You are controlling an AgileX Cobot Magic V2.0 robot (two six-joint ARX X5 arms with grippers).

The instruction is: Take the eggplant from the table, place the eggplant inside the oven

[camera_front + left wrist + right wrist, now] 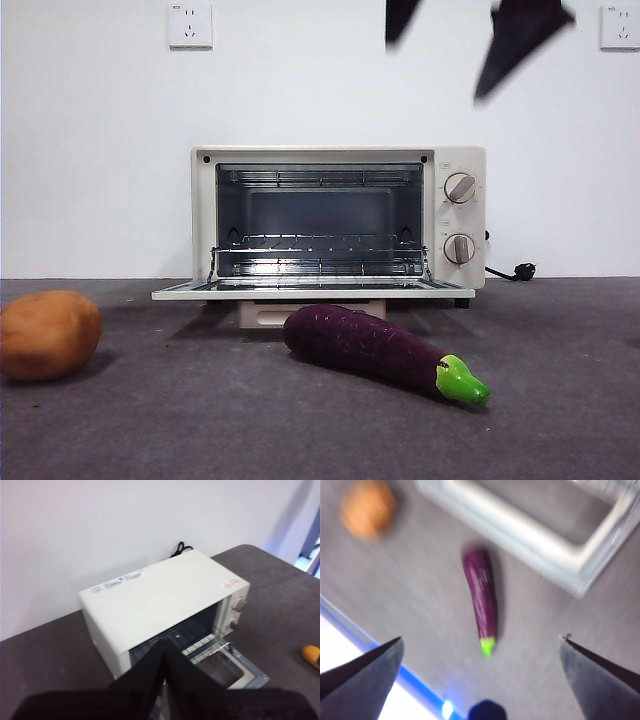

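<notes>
On the counter (560,420), just in front of the oven (338,220) and its dropped door, the eggplant (370,345) lies lengthwise, stem cap away from the potato (48,333). Your right tool (480,665) hangs above it, jaws wide, eggplant between them. The left tool (165,655), pinched narrow, waits over the oven.

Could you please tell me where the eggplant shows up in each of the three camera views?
Front view: the eggplant lies on the table in front of the oven's open door, green stem toward the right.
Left wrist view: not in the picture; the oven and the shut left gripper are.
Right wrist view: blurred, at centre, ahead of the open right gripper.
Shared landmark: the oven's open door.
</notes>
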